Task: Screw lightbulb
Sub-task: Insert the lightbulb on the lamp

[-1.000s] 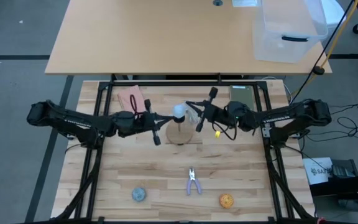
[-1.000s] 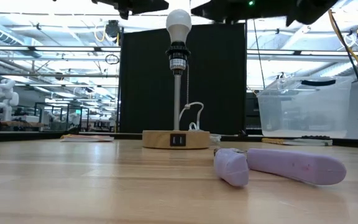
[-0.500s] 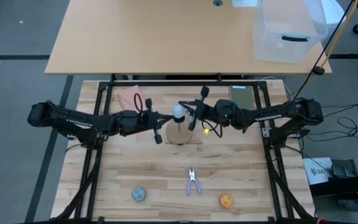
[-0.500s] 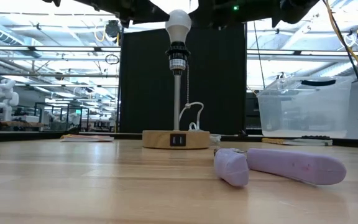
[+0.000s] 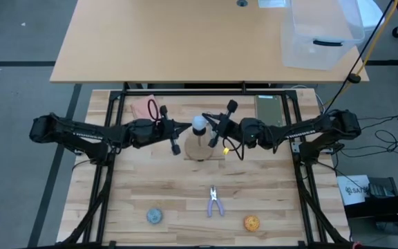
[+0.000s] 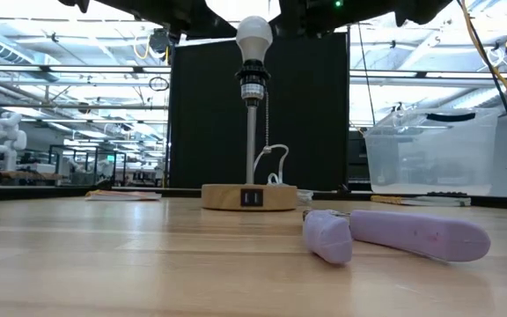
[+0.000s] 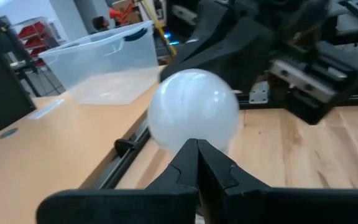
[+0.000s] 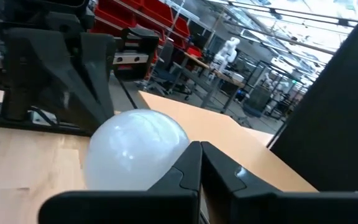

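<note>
While both arms hang up near the lamp top, the lightbulb (image 5: 199, 124) sits upright in the socket on the lamp's thin pole, above the round wooden stand (image 5: 200, 148) at mid-table. Its long axis runs straight up and down, screw base below, dome on top.

Left gripper (image 5: 175, 148) comes in from the bulb's left, right gripper (image 5: 214, 140) from its right, so the bulb lies between the 2. Both have fingers pressed together, pinching nothing. From the wrist views each closed fingertip pair points at the dome with the bulb just ahead of it; left wrist (image 7: 197, 149), right wrist (image 8: 199, 152). Whether either tip touches the glass, can't tell. In the high view the right gripper looks a bit nearer the bulb than the left, though it's close.

My read: to turn the bulb about that vertical axis, a gripper would need to spread its fingers first and straddle the dome from the side or from above. Pliers (image 5: 215, 202), a blue-grey ball (image 5: 155, 216) and an orange ball (image 5: 251, 223) lie well apart toward the table's near edge, out of the way.
</note>
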You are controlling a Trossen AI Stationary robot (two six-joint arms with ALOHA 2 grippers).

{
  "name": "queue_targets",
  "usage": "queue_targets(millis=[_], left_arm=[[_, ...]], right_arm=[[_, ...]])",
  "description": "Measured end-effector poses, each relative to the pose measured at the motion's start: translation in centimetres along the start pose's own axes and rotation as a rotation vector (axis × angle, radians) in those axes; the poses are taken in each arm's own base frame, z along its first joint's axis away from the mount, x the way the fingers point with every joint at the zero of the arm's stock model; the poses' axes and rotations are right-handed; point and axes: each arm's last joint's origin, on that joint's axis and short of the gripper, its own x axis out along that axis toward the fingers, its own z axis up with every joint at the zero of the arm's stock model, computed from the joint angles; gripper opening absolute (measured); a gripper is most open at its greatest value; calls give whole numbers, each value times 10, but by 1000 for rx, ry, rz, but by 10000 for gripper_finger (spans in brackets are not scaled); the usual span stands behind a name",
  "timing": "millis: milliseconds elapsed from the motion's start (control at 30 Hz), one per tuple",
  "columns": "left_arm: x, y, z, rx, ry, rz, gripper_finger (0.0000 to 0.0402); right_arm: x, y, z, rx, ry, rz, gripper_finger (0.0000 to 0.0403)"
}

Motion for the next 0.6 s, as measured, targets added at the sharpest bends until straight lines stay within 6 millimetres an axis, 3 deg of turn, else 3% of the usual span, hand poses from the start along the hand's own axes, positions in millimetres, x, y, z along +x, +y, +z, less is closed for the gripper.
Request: queue_targets(millis=[300,400,600], left_arm=[[4,12,-2,-20,7,74,0],[5,15,-4,-25,16,71,0],[7,22,-6,-38,32,83,0]], right_arm=[[-6,13,5,10,-20,75,0],[-9,22,-2,-19,16,119,0],[-11,22,3,4,8,109,0]])
